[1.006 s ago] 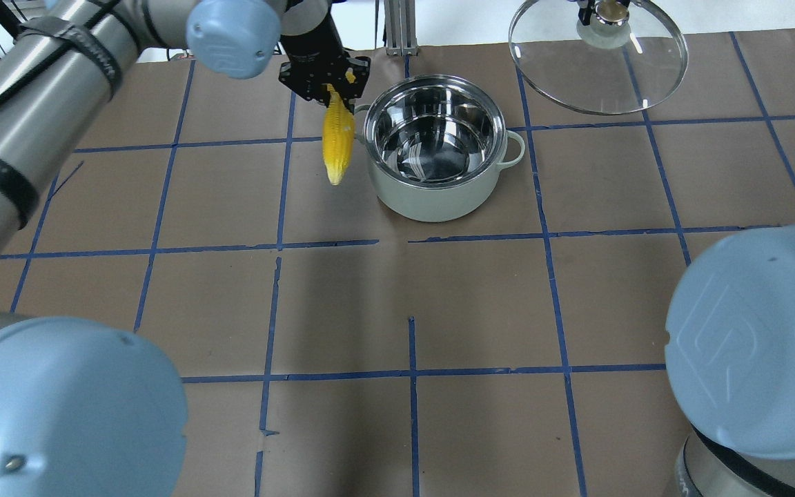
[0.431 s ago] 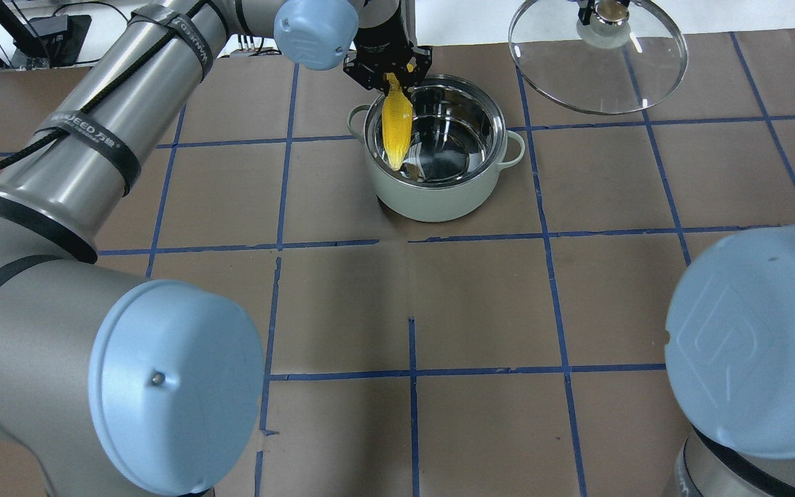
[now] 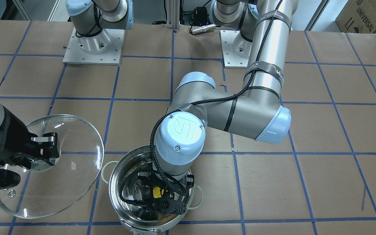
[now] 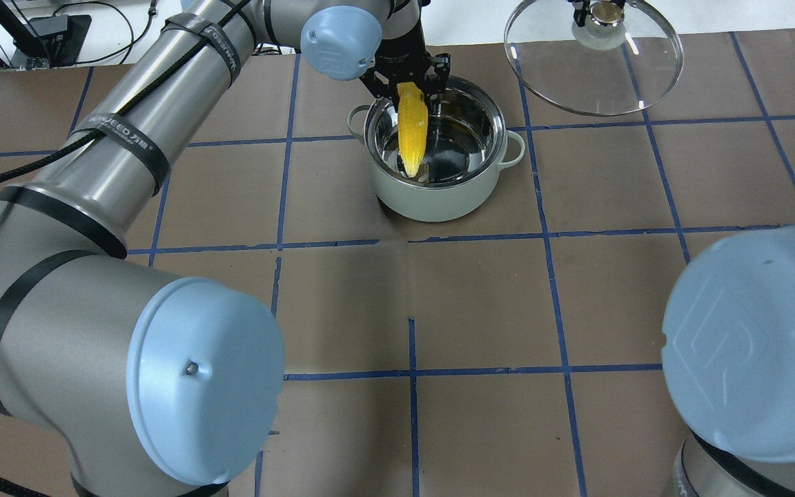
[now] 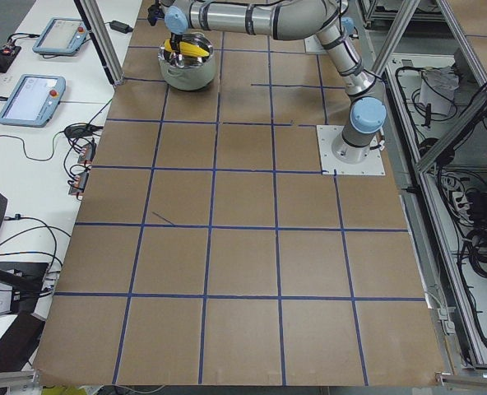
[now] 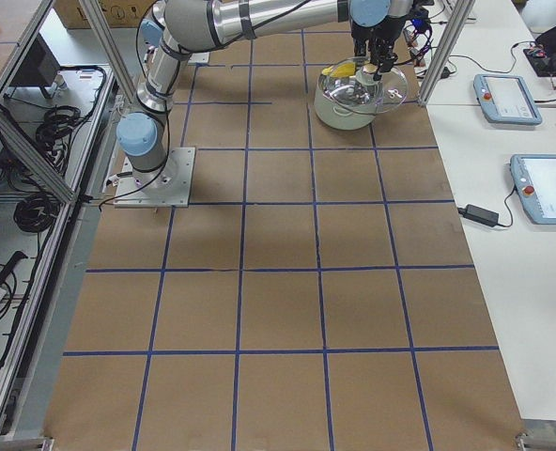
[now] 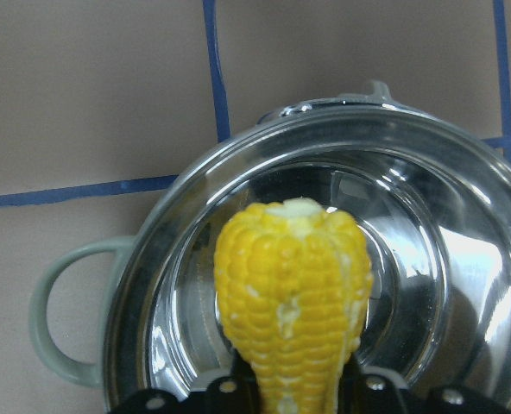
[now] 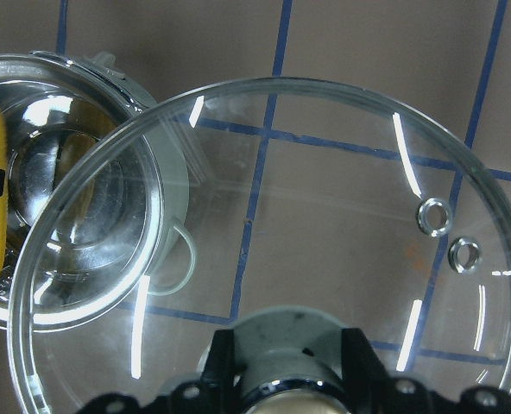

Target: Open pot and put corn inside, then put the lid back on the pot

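The mint-white steel pot (image 4: 432, 203) stands open at the far middle of the table. My left gripper (image 4: 408, 83) is opening to let go of the thick end of the yellow corn (image 4: 412, 128) over the pot's opening, point hanging down into the pot. In the left wrist view the corn (image 7: 292, 293) hangs above the shiny pot bottom (image 7: 428, 198). My right gripper (image 4: 601, 10) is shut on the knob of the glass lid (image 4: 594, 76) and holds it in the air to the right of the pot. In the front view the lid (image 3: 70, 176) is beside the pot (image 3: 116, 176).
Brown paper with a blue tape grid (image 4: 411, 310) covers the table. The arm bases (image 3: 93, 42) stand on plates at the robot's side. Beyond the table's far edge, operator pendants (image 5: 34, 95) lie on a white bench.
My left gripper has carried the corn rightward from beside the pot's left handle to over the pot's opening. The right gripper and the lid have barely moved.
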You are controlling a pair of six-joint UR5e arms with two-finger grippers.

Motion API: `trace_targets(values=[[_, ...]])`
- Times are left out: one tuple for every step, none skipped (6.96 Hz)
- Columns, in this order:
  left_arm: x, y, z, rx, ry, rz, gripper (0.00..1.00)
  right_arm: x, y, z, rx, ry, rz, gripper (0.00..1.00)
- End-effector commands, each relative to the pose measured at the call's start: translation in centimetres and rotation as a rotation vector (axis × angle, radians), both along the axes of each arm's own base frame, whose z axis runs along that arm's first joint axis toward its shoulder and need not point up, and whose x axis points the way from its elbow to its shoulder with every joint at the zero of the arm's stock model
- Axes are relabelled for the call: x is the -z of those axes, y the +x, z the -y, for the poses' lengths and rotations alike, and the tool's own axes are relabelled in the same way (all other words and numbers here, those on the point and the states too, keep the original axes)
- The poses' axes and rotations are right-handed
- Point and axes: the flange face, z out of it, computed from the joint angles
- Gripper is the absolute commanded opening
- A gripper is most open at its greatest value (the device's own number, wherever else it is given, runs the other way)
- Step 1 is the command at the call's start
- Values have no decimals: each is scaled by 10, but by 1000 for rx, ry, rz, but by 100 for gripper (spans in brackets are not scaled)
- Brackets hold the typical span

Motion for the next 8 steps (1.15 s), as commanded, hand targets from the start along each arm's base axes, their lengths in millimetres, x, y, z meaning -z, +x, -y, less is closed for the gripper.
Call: trace_targets(values=[[-11, 19, 6, -19, -11, -4, 100, -7, 5, -5, -7, -9, -1, 8], [-28, 45, 7, -7, -20, 3, 100, -5, 19, -6, -27, -7, -14, 8], [-51, 80, 7, 26, -44, 5, 100, -9, 30, -11, -42, -12, -16, 8], [-58, 119, -1, 42, -30, 15, 100, -11, 42, -15, -57, -18, -14, 8], [-71, 156, -25, 29, -15, 20, 100, -8, 64, -24, -85, -12, -9, 8], [-81, 193, -61, -3, 19, 53, 100, 0, 68, -30, -93, 9, -12, 8], [-95, 231, -93, 41, 10, 114, 100, 7, 66, -42, -96, 35, -8, 8], [-119, 257, -116, 8, -4, 111, 100, 17, 65, -53, -96, 10, -7, 8]])
